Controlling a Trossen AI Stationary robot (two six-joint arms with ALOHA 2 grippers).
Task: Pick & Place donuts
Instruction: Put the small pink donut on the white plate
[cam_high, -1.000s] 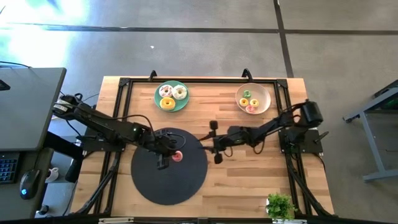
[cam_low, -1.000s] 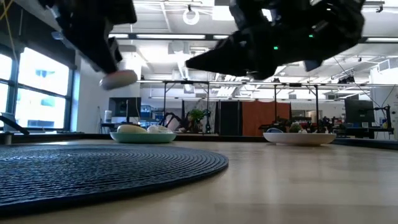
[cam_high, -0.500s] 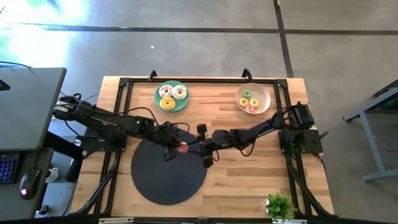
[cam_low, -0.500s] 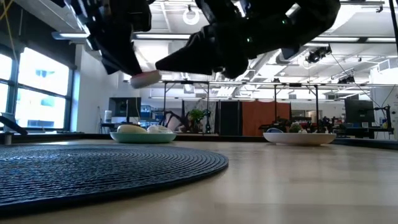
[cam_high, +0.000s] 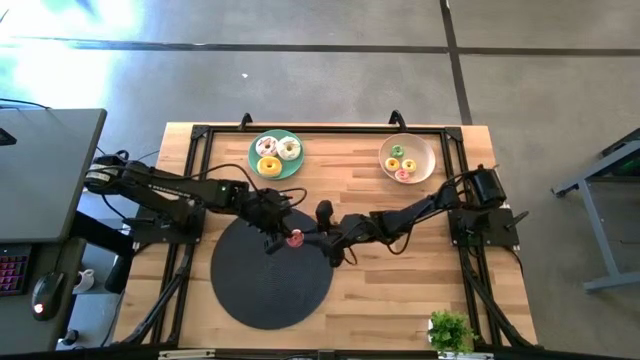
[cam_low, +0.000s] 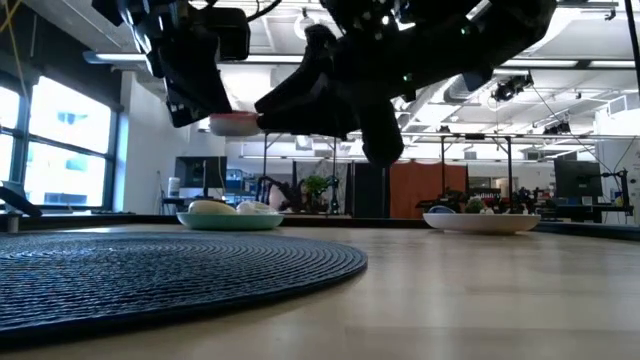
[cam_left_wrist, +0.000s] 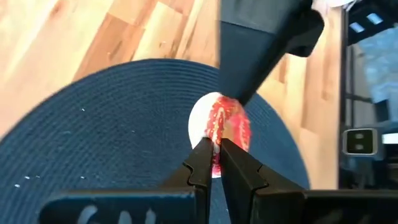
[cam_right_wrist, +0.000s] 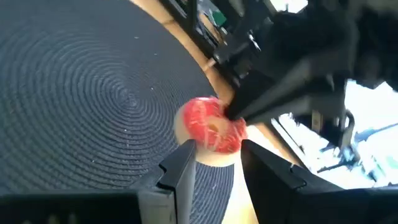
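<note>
1. Above the black mat (cam_high: 270, 275), the left gripper (cam_left_wrist: 213, 152) pinches a red-frosted donut (cam_left_wrist: 226, 126) by its rim.
2. The right gripper (cam_right_wrist: 214, 155), jaws apart, nears it.
3. Seemingly light, rigid; grip across the ring.

Floor (cam_high: 330, 80): grey concrete, marked with dark seam lines. The wooden desk (cam_high: 400, 280) stands in a black frame. A second, dark desk (cam_high: 40, 170) sits alongside, a mouse (cam_high: 40, 297) at its edge. A small potted plant (cam_high: 451, 329) occupies one desk corner. Large windows (cam_low: 60, 150) admit daylight. Ceiling (cam_low: 560, 60) is open, with exposed beams and strip lights. An orange-brown partition (cam_low: 425, 190) stands at the far end.
</note>
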